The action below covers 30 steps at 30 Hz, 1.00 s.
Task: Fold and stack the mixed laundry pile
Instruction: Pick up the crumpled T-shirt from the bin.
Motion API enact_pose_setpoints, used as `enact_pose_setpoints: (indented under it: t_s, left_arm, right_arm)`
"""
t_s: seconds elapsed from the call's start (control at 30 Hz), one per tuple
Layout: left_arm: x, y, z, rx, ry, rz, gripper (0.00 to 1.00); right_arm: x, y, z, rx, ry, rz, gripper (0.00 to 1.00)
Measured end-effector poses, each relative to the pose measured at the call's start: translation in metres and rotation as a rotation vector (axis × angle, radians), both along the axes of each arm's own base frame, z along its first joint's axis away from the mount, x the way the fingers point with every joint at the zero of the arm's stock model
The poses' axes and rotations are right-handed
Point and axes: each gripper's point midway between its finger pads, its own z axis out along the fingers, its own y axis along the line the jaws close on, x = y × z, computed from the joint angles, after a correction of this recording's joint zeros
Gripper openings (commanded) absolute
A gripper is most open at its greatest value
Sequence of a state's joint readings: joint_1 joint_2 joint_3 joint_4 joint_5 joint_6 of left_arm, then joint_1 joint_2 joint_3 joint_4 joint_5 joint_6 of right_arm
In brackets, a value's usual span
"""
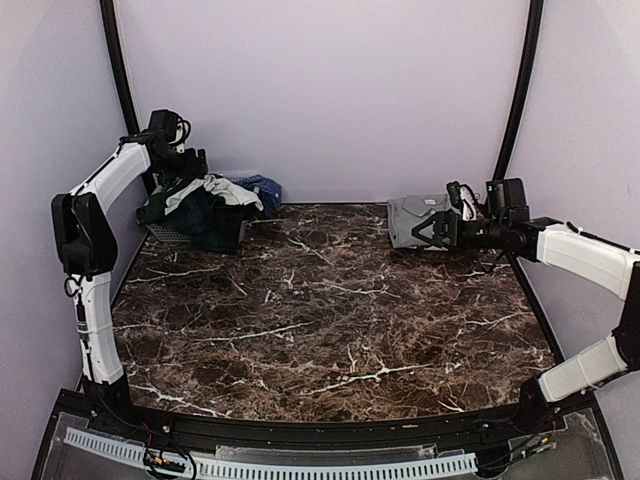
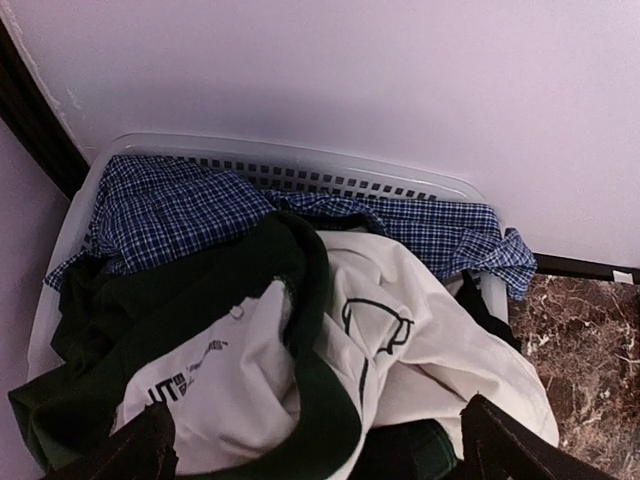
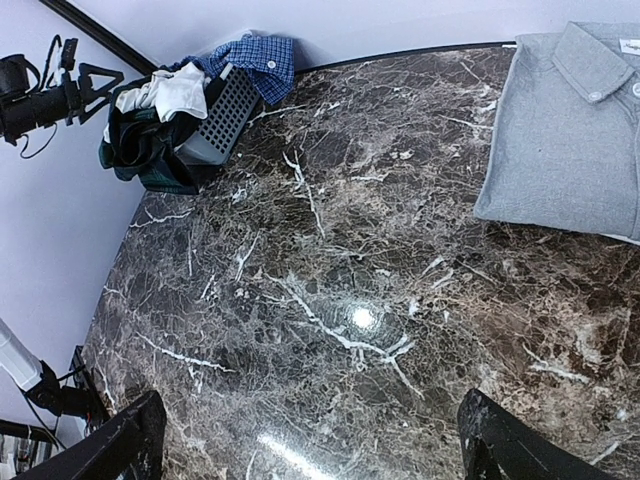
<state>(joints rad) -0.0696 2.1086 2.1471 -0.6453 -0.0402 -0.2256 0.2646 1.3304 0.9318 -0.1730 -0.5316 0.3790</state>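
Above the lilac-walled marble table [image 1: 330, 330], left hand [image 2: 320, 450] and right hand [image 3: 305, 445] gape empty.

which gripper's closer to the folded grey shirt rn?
Right. The right gripper hovers open right beside the folded grey shirt; the left gripper is across the table, open above the laundry basket.

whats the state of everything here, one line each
basket, heaped with unfolded clothes
tee, crumpled on top of the heap
checked shirt, crumpled, draped over the basket rim
grey shirt, folded, flat on the table
left gripper, jaws open above the basket, holding nothing
right gripper, jaws open above the table, holding nothing
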Motion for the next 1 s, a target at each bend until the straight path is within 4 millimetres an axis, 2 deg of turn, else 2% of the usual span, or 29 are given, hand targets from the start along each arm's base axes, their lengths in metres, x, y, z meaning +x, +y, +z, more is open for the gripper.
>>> enact_pose_setpoints:
  t_s: [0.07, 0.13, 0.17, 0.2, 0.23, 0.27, 0.3, 0.37, 0.47, 0.63, 0.8, 0.93, 1.0]
  left_arm:
    - [0.011, 0.003, -0.011, 0.026, 0.008, 0.009, 0.87]
    - [0.019, 0.006, -0.023, 0.050, 0.024, 0.016, 0.75]
    - [0.021, 0.008, -0.029, 0.056, 0.033, 0.021, 0.60]
    - [0.022, 0.008, -0.035, 0.067, 0.046, 0.018, 0.51]
    - [0.023, 0.009, -0.041, 0.069, 0.061, 0.023, 0.33]
    - [0.023, 0.009, -0.047, 0.077, 0.075, 0.020, 0.25]
    - [0.022, 0.010, -0.051, 0.078, 0.088, 0.021, 0.09]
    - [0.021, 0.009, -0.051, 0.075, 0.099, 0.015, 0.01]
    - [0.023, 0.002, -0.034, 0.045, 0.073, -0.009, 0.00]
    - [0.026, -0.017, 0.022, -0.049, -0.047, -0.088, 0.00]
    - [0.005, -0.052, 0.102, -0.123, -0.198, -0.201, 0.00]
    - [-0.037, -0.110, 0.175, -0.171, -0.333, -0.359, 0.00]
    - [-0.071, -0.152, 0.217, -0.206, -0.422, -0.478, 0.00]
  right_arm:
    - [0.000, 0.000, 0.000, 0.000, 0.000, 0.000, 0.99]
    - [0.000, 0.000, 0.000, 0.000, 0.000, 0.000, 0.99]
    - [0.000, 0.000, 0.000, 0.000, 0.000, 0.000, 0.99]
    - [0.000, 0.000, 0.000, 0.000, 0.000, 0.000, 0.99]
    - [0.000, 0.000, 0.000, 0.000, 0.000, 0.000, 0.99]
    - [0.000, 0.000, 0.000, 0.000, 0.000, -0.001, 0.99]
    - [0.000, 0.000, 0.000, -0.001, 0.000, -0.001, 0.99]
    - [0.001, -0.001, 0.000, -0.003, 0.000, -0.005, 0.99]
    - [0.001, -0.001, -0.001, -0.005, 0.000, -0.007, 0.99]
    - [0.001, -0.001, -0.001, -0.004, 0.001, -0.007, 0.99]
    - [0.000, -0.001, 0.002, -0.001, -0.002, -0.008, 0.99]
    - [-0.003, -0.002, 0.007, 0.003, -0.013, -0.007, 0.99]
    - [-0.003, -0.002, 0.010, 0.005, -0.019, -0.005, 0.99]
